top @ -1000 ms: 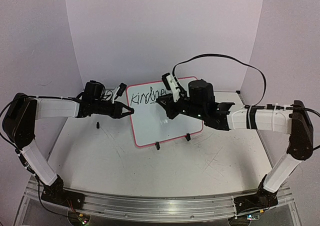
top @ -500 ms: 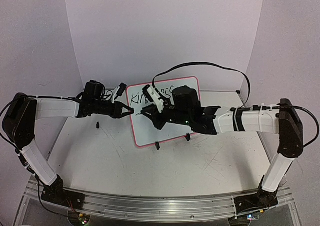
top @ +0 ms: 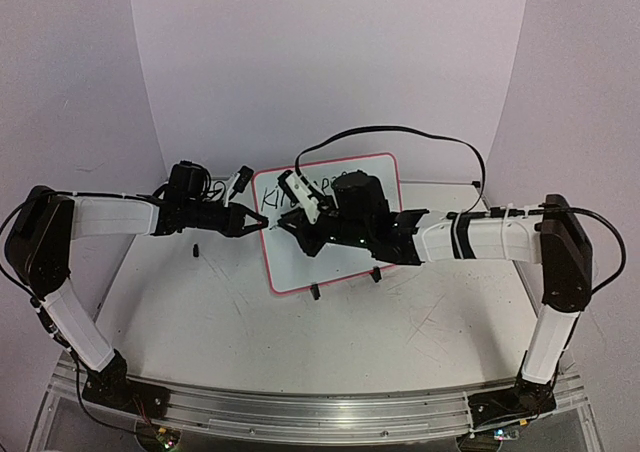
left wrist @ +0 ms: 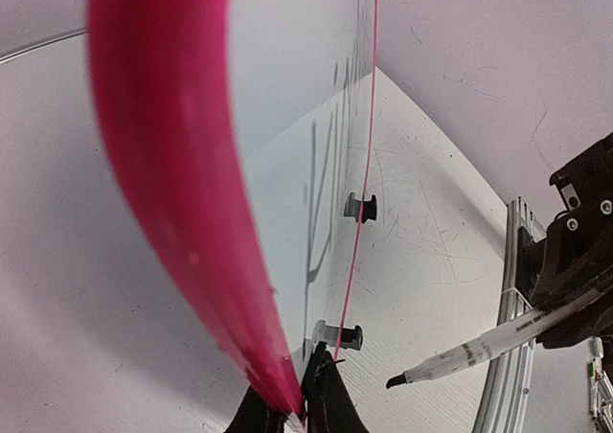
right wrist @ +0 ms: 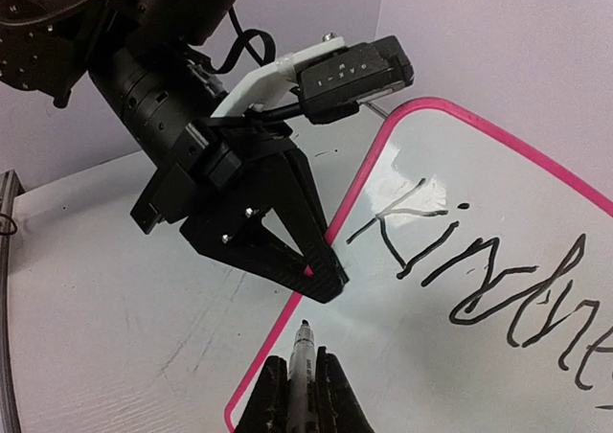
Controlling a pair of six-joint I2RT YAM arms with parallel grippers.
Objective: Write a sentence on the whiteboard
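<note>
The whiteboard [top: 300,268] stands tilted on two black clip feet [top: 315,293], and its pink rim [left wrist: 163,117] fills the left wrist view. My left gripper [top: 263,224] is shut on the board's left edge, its fingertips [right wrist: 326,278] pinching the rim. My right gripper [right wrist: 305,361] is shut on a marker [right wrist: 305,349], tip forward. The tip hovers just inside that left edge, below the "K". Whether it touches the board I cannot tell. The sentence [right wrist: 479,275] reads "Kindne" in black; my right arm [top: 360,207] hides the middle from above.
A small dark cap-like piece [top: 197,250] lies on the scratched grey table left of the board. A black cable [top: 400,132] loops above the right arm. White walls close in behind and at both sides.
My right arm has swung left across the board, from the end of the first line to the left edge beside the left gripper. The left arm and the board have not moved.
</note>
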